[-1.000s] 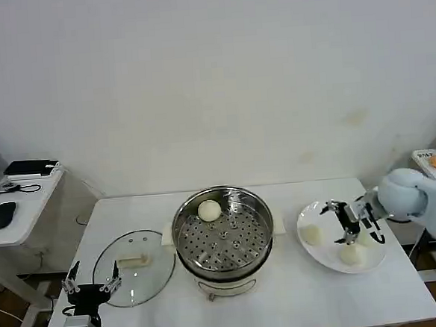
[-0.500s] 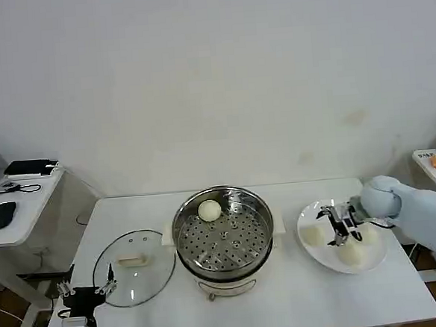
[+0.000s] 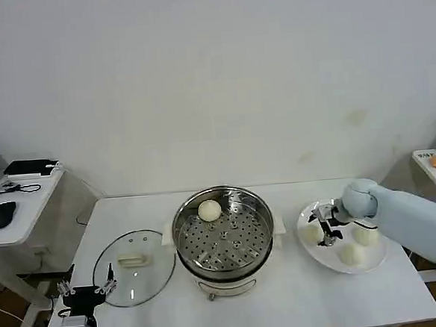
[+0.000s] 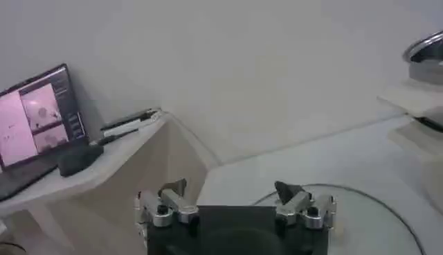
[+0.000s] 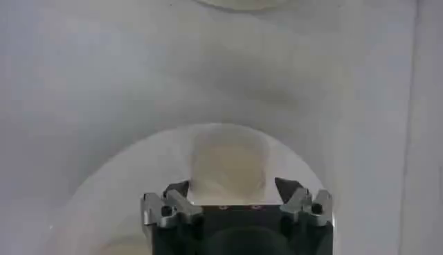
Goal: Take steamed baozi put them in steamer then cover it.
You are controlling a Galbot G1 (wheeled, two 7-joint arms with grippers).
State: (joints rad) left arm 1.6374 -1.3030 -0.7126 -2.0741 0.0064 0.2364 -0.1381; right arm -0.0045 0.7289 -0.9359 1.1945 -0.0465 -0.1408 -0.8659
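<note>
Three buns (image 3: pixel 356 242) on your plate (image 3: pixel 305 216), one in steamer (image 3: pixel 223 238). Right gripper (image 3: pixel 322 226) open over leftmost bun. Left gripper (image 3: pixel 85 294) open, parked by lid (image 3: pixel 134 267).

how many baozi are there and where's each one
4. One baozi sits on the perforated tray at the back of the steamer. Three lie on the white plate: one beside the right gripper, one farther right, one nearest the front.
</note>
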